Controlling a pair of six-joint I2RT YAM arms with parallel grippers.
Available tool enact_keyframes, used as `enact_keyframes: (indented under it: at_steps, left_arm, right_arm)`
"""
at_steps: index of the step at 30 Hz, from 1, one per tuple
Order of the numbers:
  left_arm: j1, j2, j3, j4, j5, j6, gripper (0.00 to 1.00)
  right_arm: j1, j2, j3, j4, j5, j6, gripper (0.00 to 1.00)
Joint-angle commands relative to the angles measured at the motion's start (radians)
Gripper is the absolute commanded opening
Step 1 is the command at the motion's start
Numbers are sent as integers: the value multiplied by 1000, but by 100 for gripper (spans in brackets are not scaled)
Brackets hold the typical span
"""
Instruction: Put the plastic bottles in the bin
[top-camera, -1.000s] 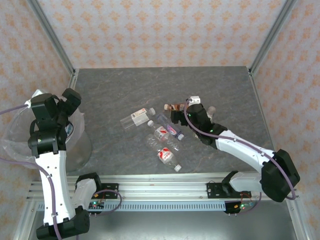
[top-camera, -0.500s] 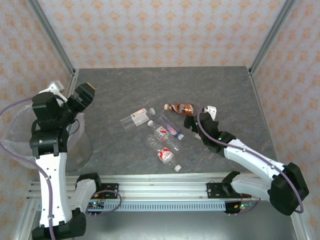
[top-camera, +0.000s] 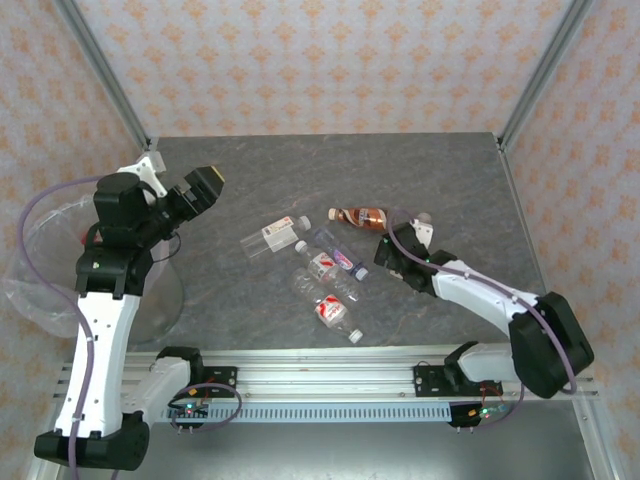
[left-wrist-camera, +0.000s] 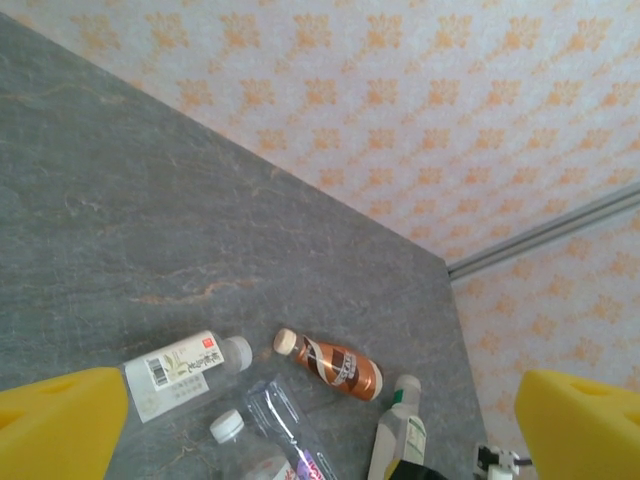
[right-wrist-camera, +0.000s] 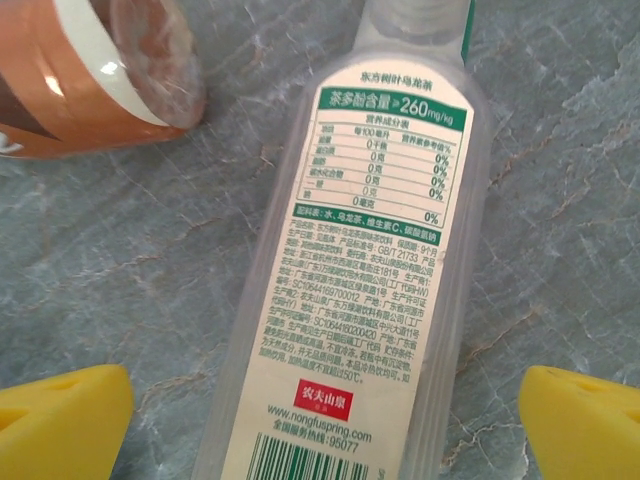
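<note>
Grey table (top-camera: 300, 170); R gripper (right-wrist-camera: 322, 425) (jaws wide) — over green-label bottle (right-wrist-camera: 385, 200)

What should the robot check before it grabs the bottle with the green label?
1. The right end effector is open: ok.
2. The green-label bottle lies between its fingers: ok.
3. The brown bottle is apart from the green-label bottle: ok.
4. The fingers are low enough to close on the bottle: cannot tell.
5. The left end effector is open and holds nothing: ok.
6. The bin has room left: cannot tell, the left arm covers part of it.
</note>
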Motion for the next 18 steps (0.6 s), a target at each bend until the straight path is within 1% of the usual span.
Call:
enact_keyframes:
  at_steps: [1,5,8,9,14,18]
  left_arm:
    - [-19,11,-10,35,-3,37,100]
    - [-58,9,-35,88,45,51,100]
    - [-115,8,-43,109,37,70,100]
    - [-133,13,-42,105,27,74,100]
    - [-192,56,-42,111,-3,74,100]
    - [-232,95,-37,116,-27,74,100]
  right_arm:
    - [-2,45,45,-51,35,35,99]
    - [-2,91,64,-42,21,45,99]
    - [-2,104,62,-58,109,103,100]
    - [-2,105,56,-51,118,113,99]
    - [-2,118,13,54,22,124,91]
    - [-2,152,5,81,25,143,84]
